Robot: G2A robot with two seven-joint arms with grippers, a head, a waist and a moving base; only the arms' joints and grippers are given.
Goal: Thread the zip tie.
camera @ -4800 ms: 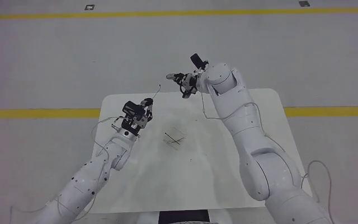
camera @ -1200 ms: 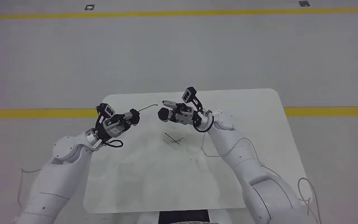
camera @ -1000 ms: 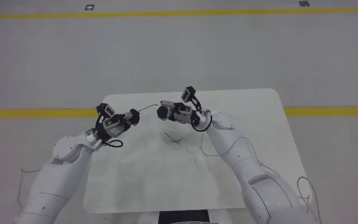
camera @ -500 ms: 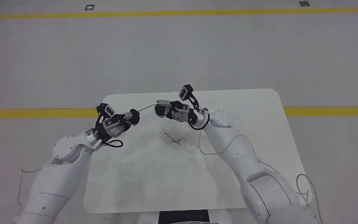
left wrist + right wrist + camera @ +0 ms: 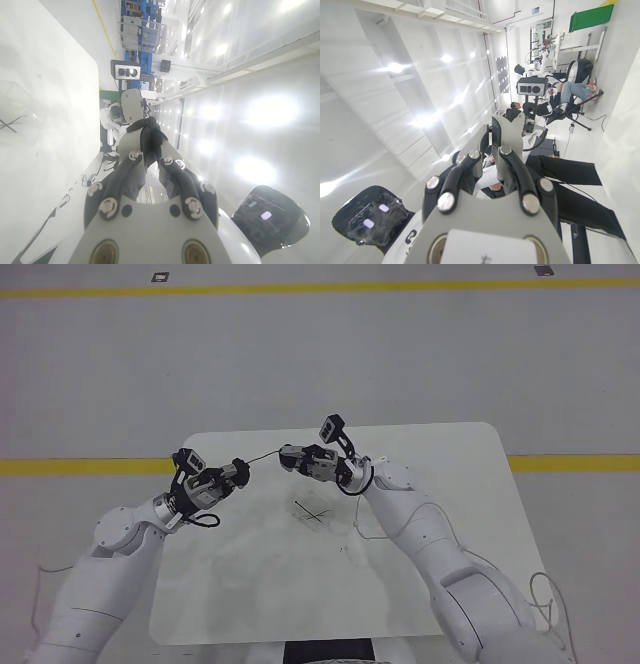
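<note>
A thin black zip tie [image 5: 262, 456] is held above the white table [image 5: 440, 564], near its back left part. My left gripper [image 5: 240, 468] is shut on one end of it, and the strap runs right toward my right gripper [image 5: 284, 453]. In the left wrist view a black piece [image 5: 150, 142] sits pinched between the fingers of my left gripper [image 5: 150, 126]. My right gripper [image 5: 495, 127] has its fingers pressed together. Its tip meets the strap's free end. I cannot tell whether the strap is pinched there.
Several loose black zip ties [image 5: 313, 512] lie crossed on the table between the arms, and show as crossed ties [image 5: 10, 123] on the tabletop. A thin cable [image 5: 358, 526] trails from the right arm across the table.
The left arm swung left and raised the tie a little. The right gripper came forward from the back, then crept left until its tip met the strap's free end.
</note>
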